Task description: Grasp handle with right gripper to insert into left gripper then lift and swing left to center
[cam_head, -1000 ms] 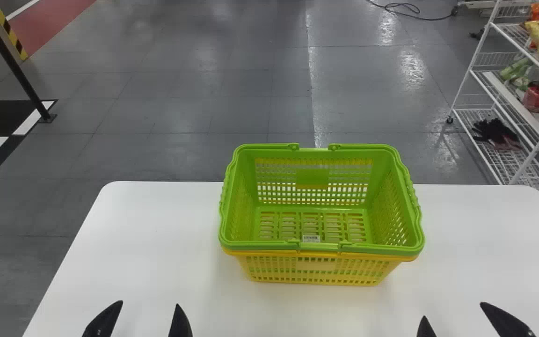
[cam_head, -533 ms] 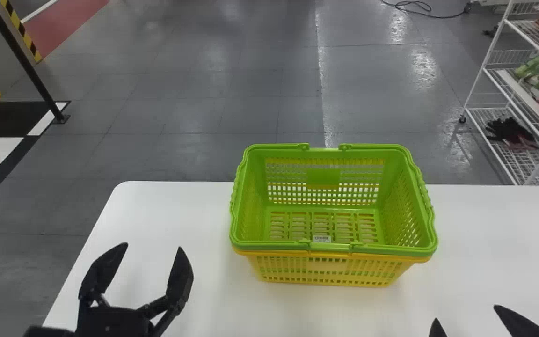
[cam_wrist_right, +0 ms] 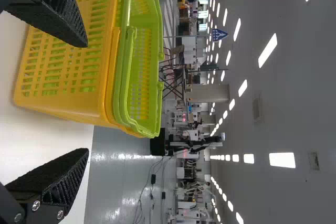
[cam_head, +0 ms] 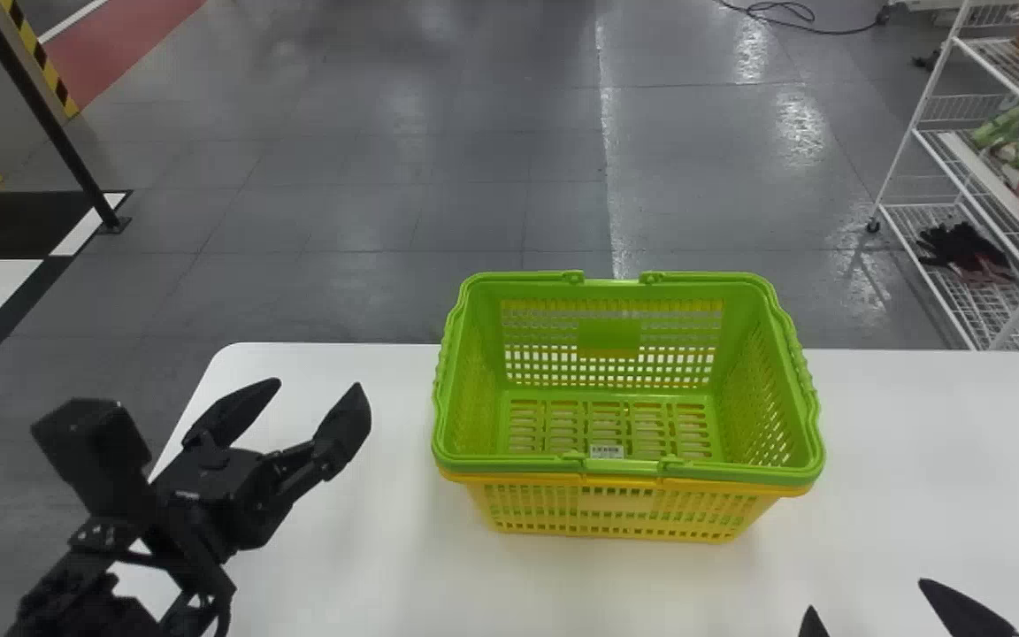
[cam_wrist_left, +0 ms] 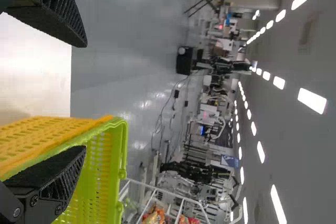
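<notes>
Green plastic shopping basket sits nested in a yellow plastic basket with lattice walls, to the right of the left pincer and ahead and to the left of the right pincer. A slim green plastic handle lies folded along the near rim, on the side toward the right pincer. The left pincer's flat black fingers are spread apart, over the left part of a white, round-cornered desk. The right pincer's fingers are likewise apart, at the near edge of the head view. Both pincers are apart from the handle. A white wire rack stands beyond the right pincer, past the desk; a black pole stands beyond the left pincer, farther left.
</notes>
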Controlling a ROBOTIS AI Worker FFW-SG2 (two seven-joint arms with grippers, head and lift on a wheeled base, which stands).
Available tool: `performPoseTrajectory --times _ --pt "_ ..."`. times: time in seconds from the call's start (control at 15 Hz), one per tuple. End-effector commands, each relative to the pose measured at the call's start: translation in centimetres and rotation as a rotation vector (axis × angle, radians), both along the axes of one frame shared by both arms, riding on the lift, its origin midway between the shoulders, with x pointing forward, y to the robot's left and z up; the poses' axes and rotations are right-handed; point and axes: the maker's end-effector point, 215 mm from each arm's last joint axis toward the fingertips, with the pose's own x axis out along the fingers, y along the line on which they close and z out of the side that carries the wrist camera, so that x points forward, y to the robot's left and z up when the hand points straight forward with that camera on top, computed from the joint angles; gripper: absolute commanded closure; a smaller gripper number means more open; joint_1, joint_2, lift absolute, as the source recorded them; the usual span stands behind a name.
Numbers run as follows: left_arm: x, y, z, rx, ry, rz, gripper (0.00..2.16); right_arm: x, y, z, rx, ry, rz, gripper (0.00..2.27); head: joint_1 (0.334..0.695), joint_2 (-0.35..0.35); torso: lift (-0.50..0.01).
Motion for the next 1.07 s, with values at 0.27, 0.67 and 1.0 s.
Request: performPoseTrajectory --times 0.27,0.67,1.0 --pt "3.9 -0.7 -0.8 -0.117 0.162 -0.098 0.12 -0.5 0.3 0.1 -0.005 0.003 0.004 0.09 0.695 0.122 -0.093" --pt "6.0 -4.0 -2.0 -0.228 0.319 -0.275 0.12 -1.1 0.6 0.5 -0.012 0.004 0.008 0.09 0.695 0.074 -0.093" --pt "6.0 -3.5 -2.7 -0.366 0.498 -0.394 0.12 -1.3 0.8 0.3 -0.019 0.008 0.011 0.09 0.695 0.058 -0.093"
